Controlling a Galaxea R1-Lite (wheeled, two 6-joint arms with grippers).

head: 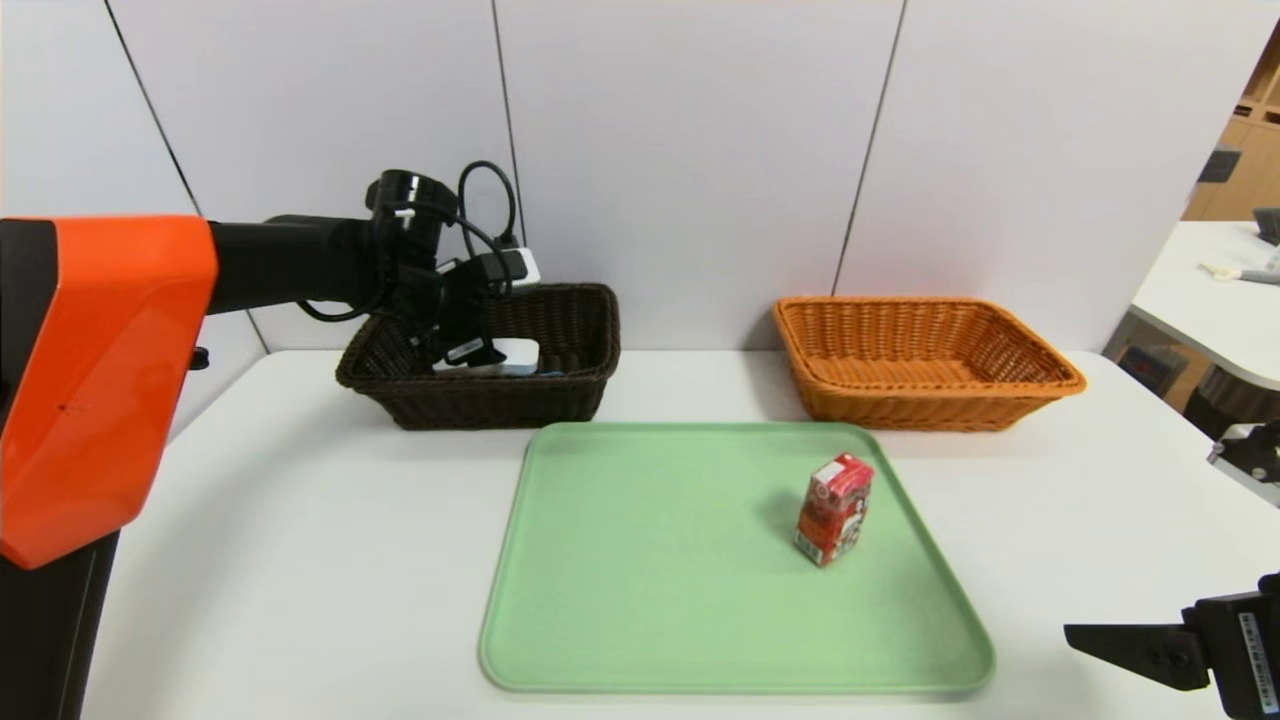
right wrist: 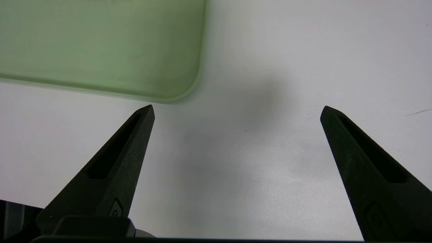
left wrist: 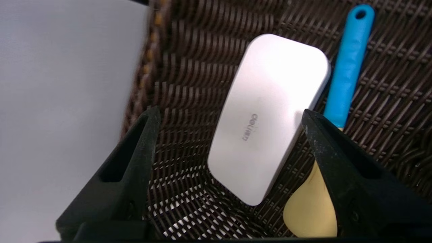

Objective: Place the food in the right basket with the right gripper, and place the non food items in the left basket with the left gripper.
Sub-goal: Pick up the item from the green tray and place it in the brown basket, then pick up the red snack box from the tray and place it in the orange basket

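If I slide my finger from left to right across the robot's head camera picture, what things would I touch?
left gripper over the dark brown basket → green tray → red drink carton → orange basket → right gripper

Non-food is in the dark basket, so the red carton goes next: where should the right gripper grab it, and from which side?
Judging by its pose, take the red carton across its flat side faces at mid-height, coming from the right gripper, open over the table near the tray corner. It stands upright, clear all round.

A green tray [head: 650, 560] lies on the white table [head: 280, 560] before grey wall panels [head: 700, 150].
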